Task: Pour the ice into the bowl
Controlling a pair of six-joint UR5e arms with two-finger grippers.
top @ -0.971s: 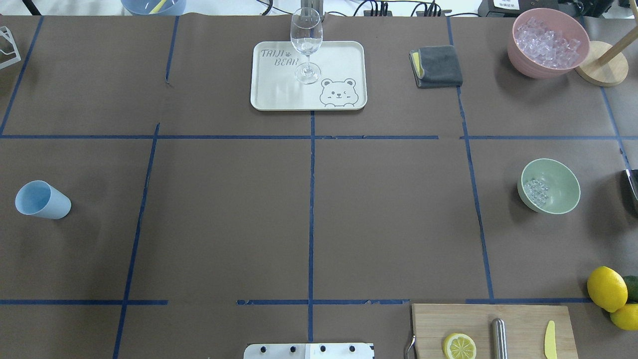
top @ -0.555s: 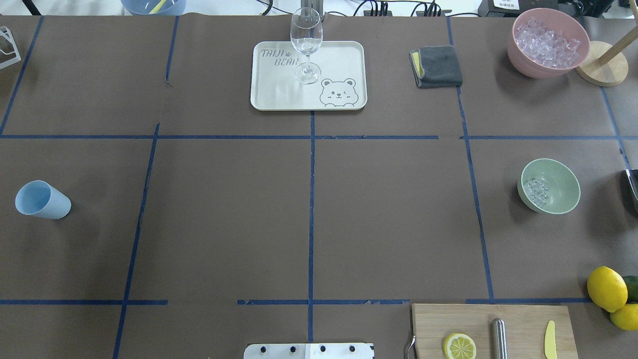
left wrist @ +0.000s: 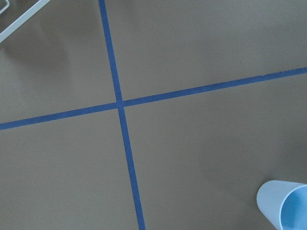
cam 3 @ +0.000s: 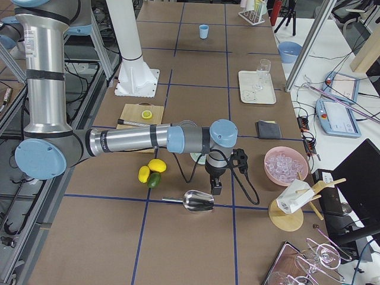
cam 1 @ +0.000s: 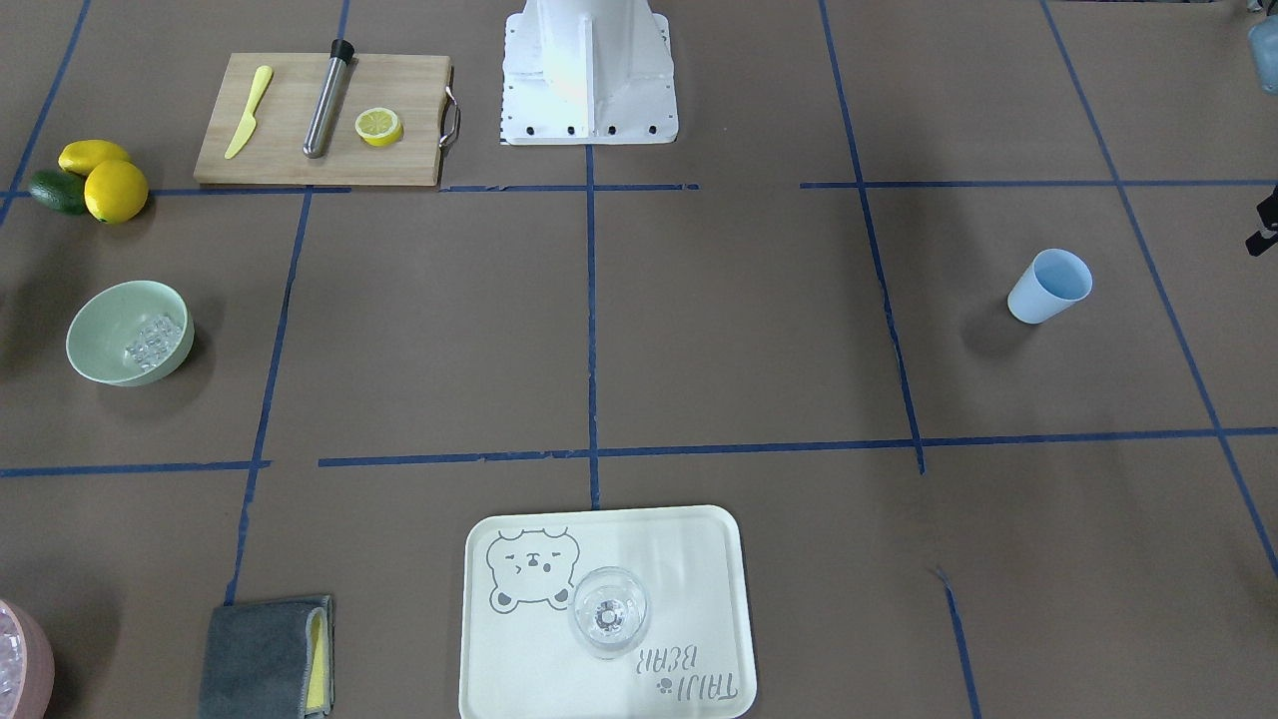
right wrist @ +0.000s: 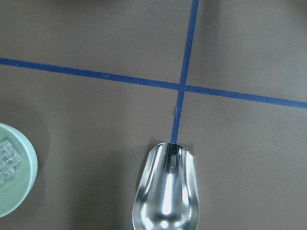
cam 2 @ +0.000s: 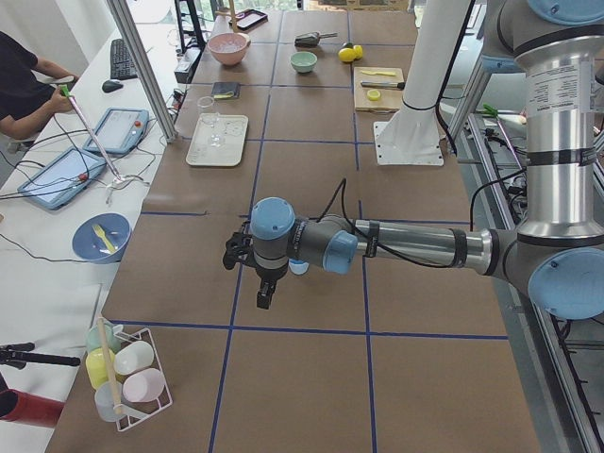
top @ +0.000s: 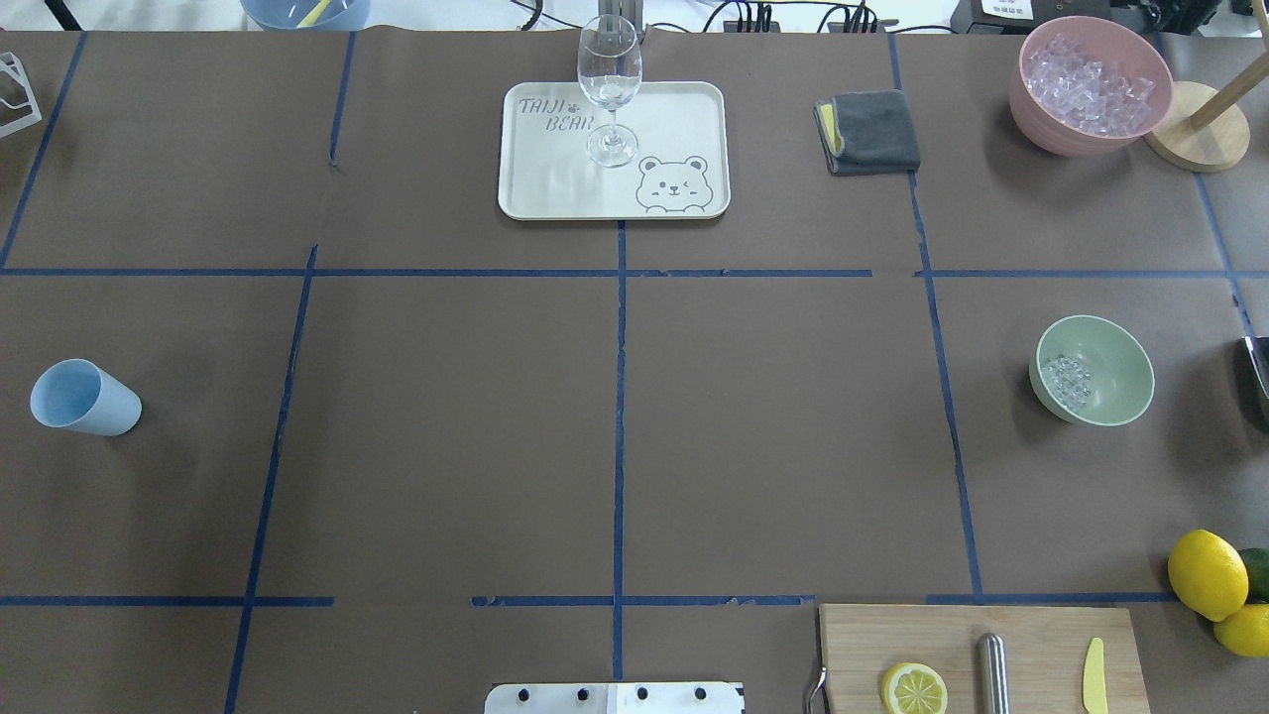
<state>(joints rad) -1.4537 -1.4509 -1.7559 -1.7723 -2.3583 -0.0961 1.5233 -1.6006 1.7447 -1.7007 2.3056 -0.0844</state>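
The pale mint-green bowl (top: 1095,370) stands at the right side of the table, also seen at the left of the front view (cam 1: 130,332). A small heap of clear ice (top: 1068,382) lies inside it, against one wall (cam 1: 155,340). In the right wrist view the bowl's rim (right wrist: 17,182) with some ice (right wrist: 5,155) shows at the left edge. My right gripper (cam 3: 217,189) hangs well above the table beside the bowl, seen only from the side; I cannot tell its state. My left gripper (cam 2: 263,294) hovers near the blue cup, its state also unclear.
A metal scoop (right wrist: 165,191) lies on the table right of the bowl. A blue cup (top: 84,399) stands far left. At the back are a pink tub (top: 1091,84) of clear chunks, a grey cloth (top: 870,132) and a tray (top: 684,119) with a glass (top: 609,84). Cutting board (top: 977,659) and lemons (top: 1207,573) sit front right.
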